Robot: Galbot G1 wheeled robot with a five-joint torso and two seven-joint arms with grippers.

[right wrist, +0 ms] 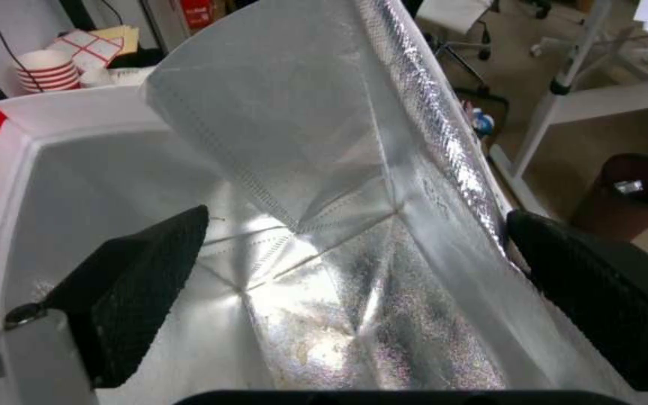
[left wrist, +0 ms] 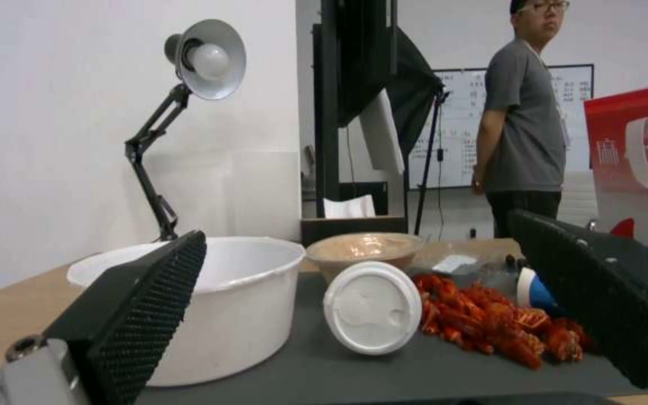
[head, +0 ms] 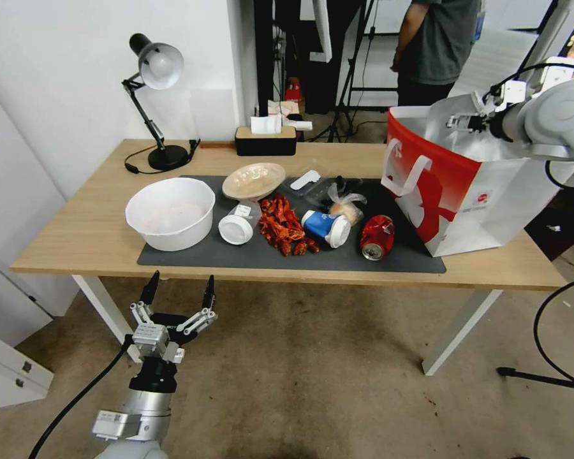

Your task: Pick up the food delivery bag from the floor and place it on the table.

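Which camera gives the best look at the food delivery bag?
The head view: the whole food delivery bag stands on the table at its right end, with the right claw at its open top. The right wrist view looks into its foil lining; the left wrist view catches one red corner.

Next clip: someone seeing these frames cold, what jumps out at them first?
First the big red-and-white food delivery bag, standing on the right end of the table with its foil-lined mouth open. The right gripper sits at the bag's top, fingers spread astride one foil wall. After that, the heap of red crayfish on the dark mat, and the left gripper open, low before the table's front edge.
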